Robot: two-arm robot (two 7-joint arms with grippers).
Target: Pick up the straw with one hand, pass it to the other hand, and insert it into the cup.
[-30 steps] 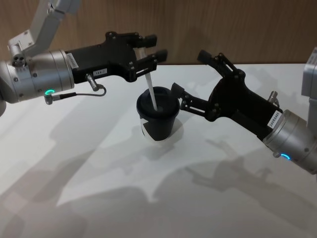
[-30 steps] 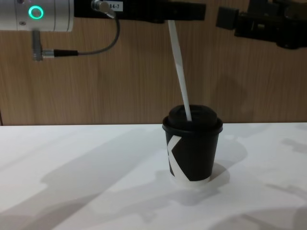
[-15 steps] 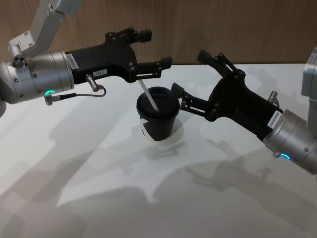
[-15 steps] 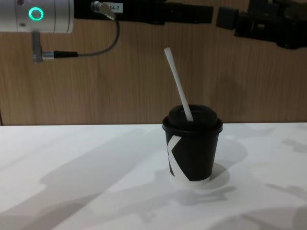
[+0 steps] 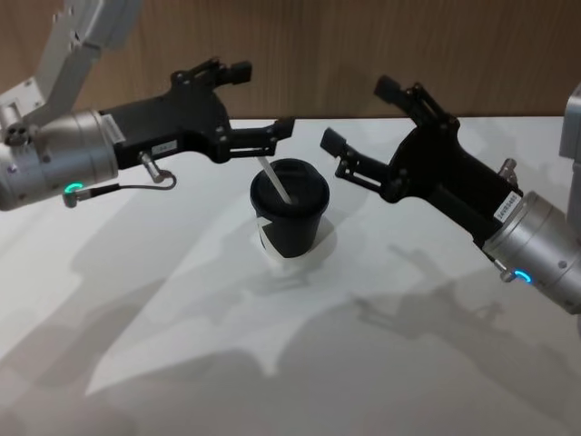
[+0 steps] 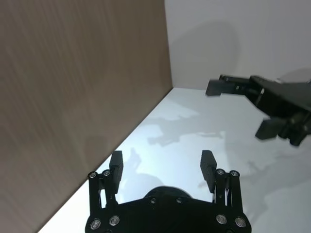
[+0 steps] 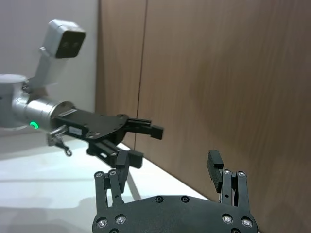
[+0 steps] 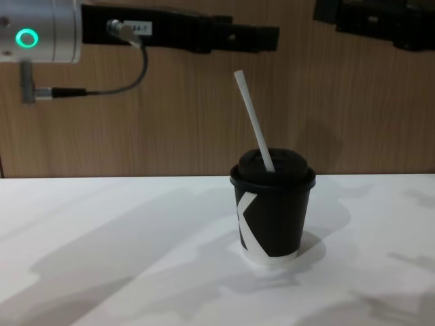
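Now that the long thin white straw (image 8: 255,121) is released, it is seen standing tilted in the lid of the small black paper cup (image 8: 272,210), near the middle of the white bench (image 5: 408,363). The left gripper (image 5: 256,102), fingers spread, is drawn back; the right gripper (image 5: 359,118) hangs open nearby. Insertion is judged done.

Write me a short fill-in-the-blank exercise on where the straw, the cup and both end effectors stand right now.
1. The straw leans with its lower end inside the ____.
2. The cup stands upright on the white ____.
3. The left end effector has its fingers ____ and holds nothing.
4. The right end effector hangs open to the cup's ____ side.

Missing words: cup; table; open; right
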